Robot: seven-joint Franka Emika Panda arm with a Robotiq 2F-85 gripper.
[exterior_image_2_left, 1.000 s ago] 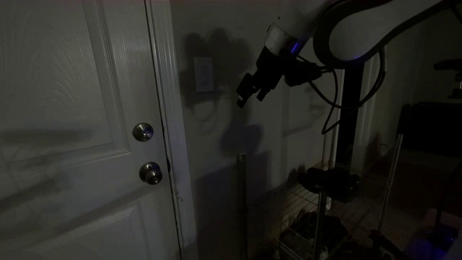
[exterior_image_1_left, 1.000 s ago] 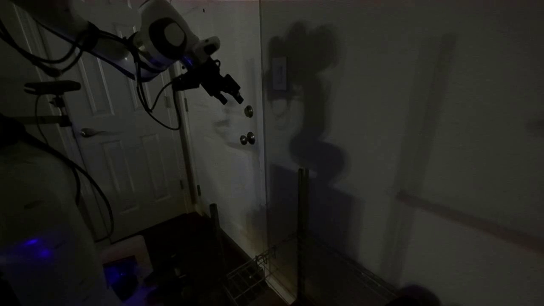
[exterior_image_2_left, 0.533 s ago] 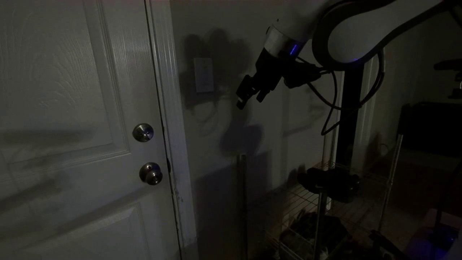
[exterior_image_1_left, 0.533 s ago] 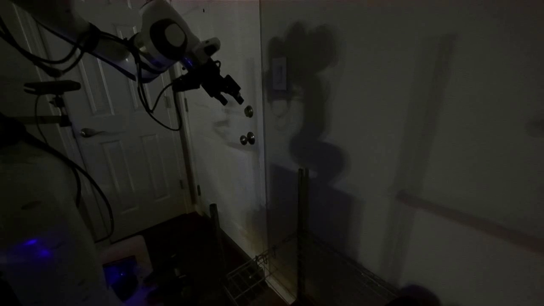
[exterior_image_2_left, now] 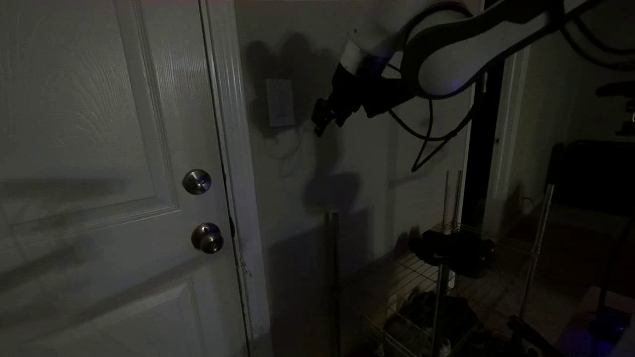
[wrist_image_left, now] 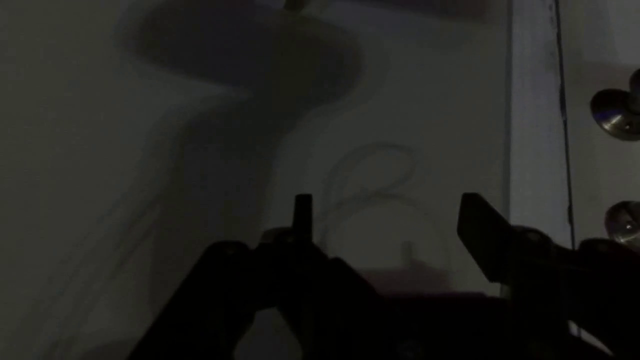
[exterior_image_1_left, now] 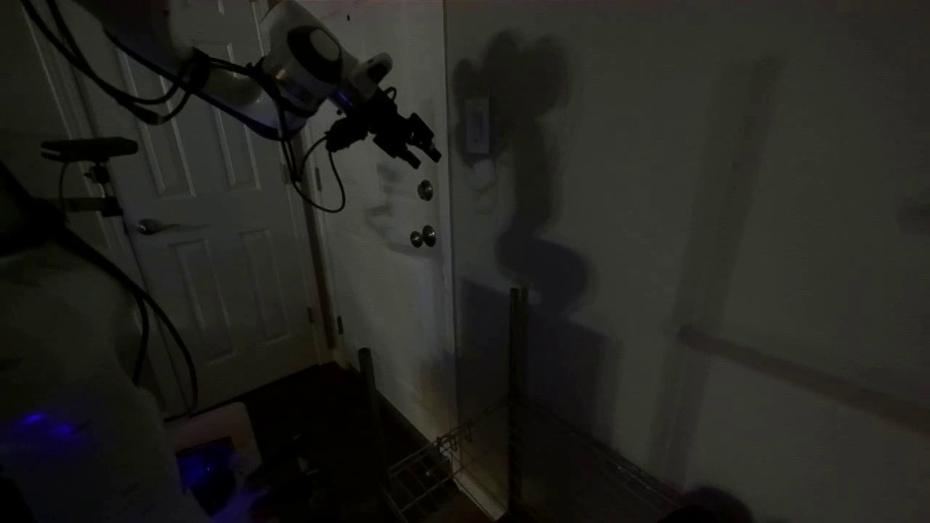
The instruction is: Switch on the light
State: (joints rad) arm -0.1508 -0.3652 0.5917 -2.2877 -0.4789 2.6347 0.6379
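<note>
The light switch, a white upright wall plate, is on the wall beside the door frame in both exterior views (exterior_image_1_left: 477, 126) (exterior_image_2_left: 281, 102). The plate does not show in the wrist view, and no lamp is in view. My black gripper (exterior_image_1_left: 427, 158) is raised in front of the wall. In an exterior view it appears right of the plate and slightly lower (exterior_image_2_left: 329, 128), apart from it. In the wrist view my gripper (wrist_image_left: 386, 210) has its fingers wide apart, with nothing but wall and shadow between them.
The room is dark. A door with a round knob (exterior_image_2_left: 207, 238) and lock (exterior_image_2_left: 196, 182) stands left of the plate. Wire shelving with an upright post (exterior_image_1_left: 517, 392) is below. Dark objects (exterior_image_2_left: 449, 250) sit there. The arm casts shadows on the wall.
The arm has moved toward the wall plate. The gripper shifted right and up in an exterior view, and left and slightly up in an exterior view. The fingers stay apart.
</note>
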